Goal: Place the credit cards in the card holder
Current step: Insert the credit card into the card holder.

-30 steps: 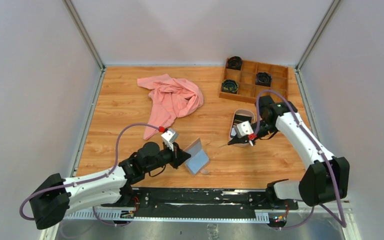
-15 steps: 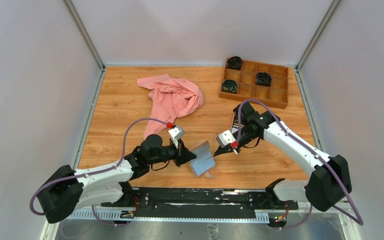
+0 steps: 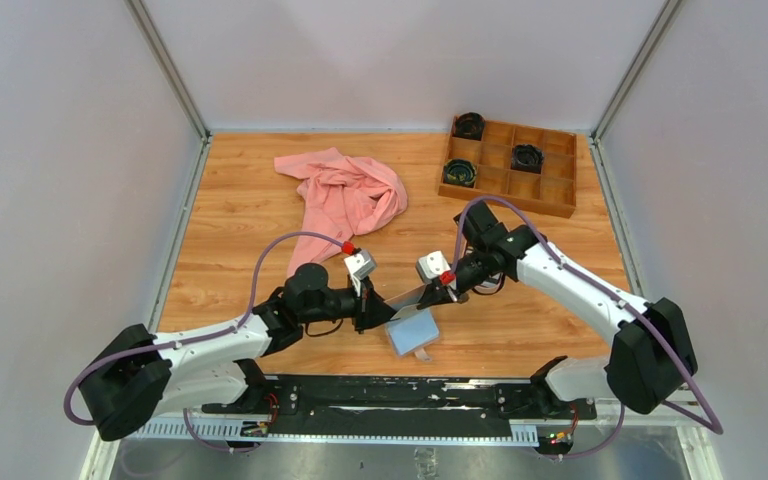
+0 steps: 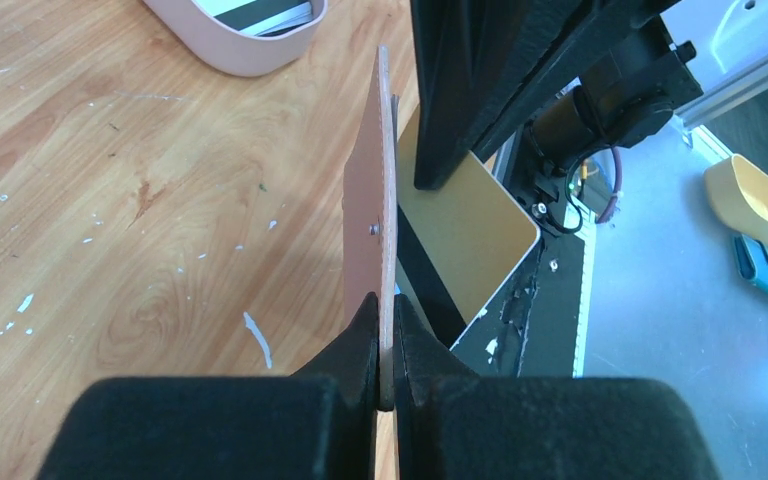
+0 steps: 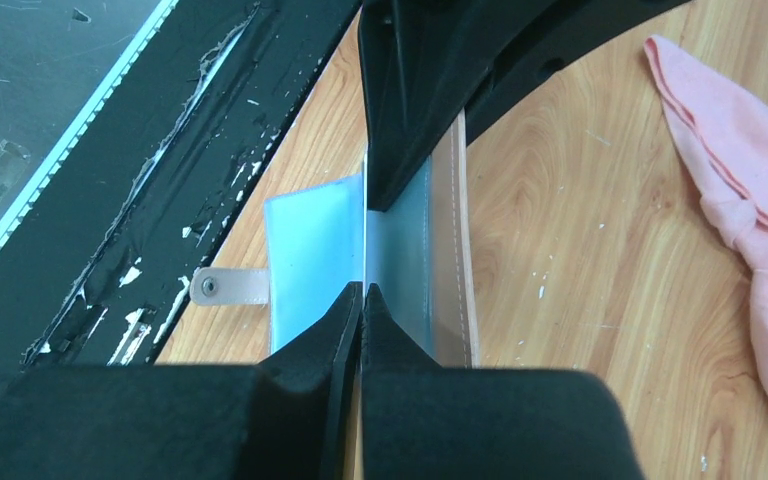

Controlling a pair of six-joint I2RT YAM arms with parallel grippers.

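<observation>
The left gripper [image 4: 387, 320] is pinching the tan flap of the card holder [image 4: 380, 200] between its pressed-together fingers, holding that half upright and edge-on to its own camera, with the small pale snap stud [image 4: 373, 229] showing on the outer face. In the top view the card holder [image 3: 410, 326] is sitting at about 6 o'clock on the wooden table [image 3: 240, 220], its other half lying flat with the light blue inner pockets facing up. A strap with a snap [image 5: 230, 287] is lying flat at the holder's 9 o'clock side in the right wrist view.

The right gripper [image 5: 362, 300] is clamping a yellow-gold credit card [image 4: 470, 250] with a dark stripe, fingers tight on it. The card is standing just beside the raised flap, on its inner side, over the blue lining [image 5: 400, 260]; whether its edge is inside a pocket cannot be told. The two grippers are meeting nearly tip to tip.

An oval pinkish tray [image 4: 250, 50] is holding other cards [image 4: 260, 12]. A crumpled pink cloth [image 3: 345, 195] is lying at 11 o'clock, and a wooden compartment box [image 3: 545, 190] is sitting at 1 o'clock.
</observation>
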